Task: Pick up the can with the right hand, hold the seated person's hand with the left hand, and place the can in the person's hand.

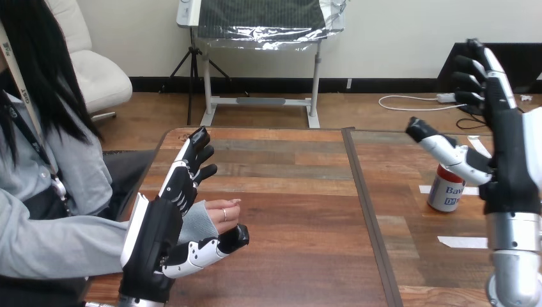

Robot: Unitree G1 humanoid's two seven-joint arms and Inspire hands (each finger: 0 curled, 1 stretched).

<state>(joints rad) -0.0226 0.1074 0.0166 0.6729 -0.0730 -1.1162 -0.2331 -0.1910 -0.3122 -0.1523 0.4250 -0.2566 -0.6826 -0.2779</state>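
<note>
Left hand [167, 224] open by the worktop's [294, 211] left edge, fingers straight, thumb spread, gripping nothing. Person's hand [224, 214] just behind it, between thumb and fingers, partly hidden; contact impossible to tell. Right hand [505, 141] raised near the right edge, fingers loosely bent, thumb out, empty. Can [445, 192] upright on the worktop under that thumb, top covered, contents unseen. White tape strips [461, 242] beside the can. Dark seam [364, 211] down the wooden worktop.

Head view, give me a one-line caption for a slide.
Robot's left hand open beside the person's hand on the wooden table; right hand open, raised near the upright can.
</note>
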